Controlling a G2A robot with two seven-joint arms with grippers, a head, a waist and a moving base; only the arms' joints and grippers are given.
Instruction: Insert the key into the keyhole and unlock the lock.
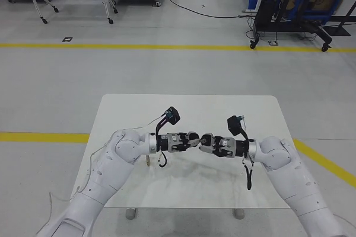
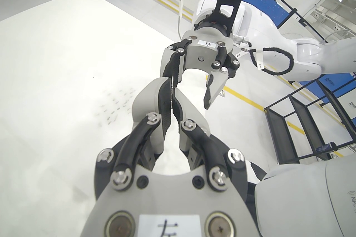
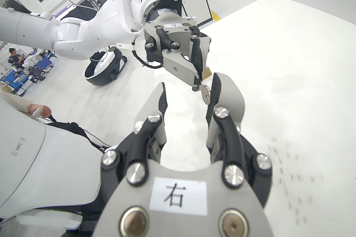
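Above the white table's [image 1: 136, 112] middle, the left gripper [image 3: 198, 82] is clamped on the small silver key, its fingers [image 3: 178, 68] hiding part of it; the key [image 3: 206, 94] juts out between the right gripper's [image 2: 189, 88] spread jaws.

The small silver key [image 3: 205, 93] stuck out of the left gripper, which pinched it up in the air.

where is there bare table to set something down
Free: the far half of the table, from the arms to the far edge, and the near patch between both arms and the front edge. Crowded: the middle, where the left tool, holding the key, faces the open right tool.
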